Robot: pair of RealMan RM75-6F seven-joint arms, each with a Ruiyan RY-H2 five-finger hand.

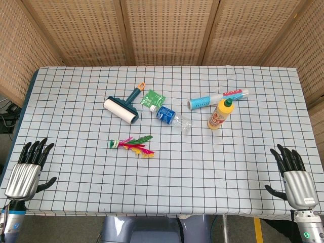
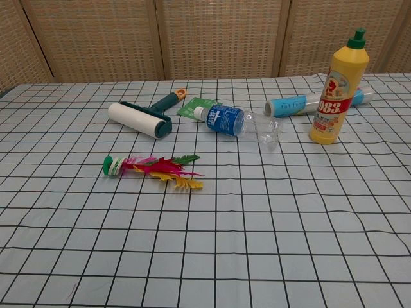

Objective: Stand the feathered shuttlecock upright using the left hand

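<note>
The feathered shuttlecock (image 1: 131,145) (image 2: 151,169) lies flat on the checked tablecloth, its green and white base pointing left and its red, yellow and green feathers fanning right. My left hand (image 1: 26,169) rests at the table's front left corner, fingers spread, holding nothing, well to the left of the shuttlecock. At the front right corner my right hand (image 1: 292,173) is likewise spread and empty. Neither hand shows in the chest view.
Behind the shuttlecock lie a lint roller (image 1: 123,107) (image 2: 140,117), a green packet (image 1: 152,97), a clear water bottle (image 1: 173,118) (image 2: 243,124) on its side and a blue-white tube (image 1: 217,98). A yellow bottle (image 1: 220,114) (image 2: 336,91) stands upright. Wicker screens (image 1: 167,30) close off the back.
</note>
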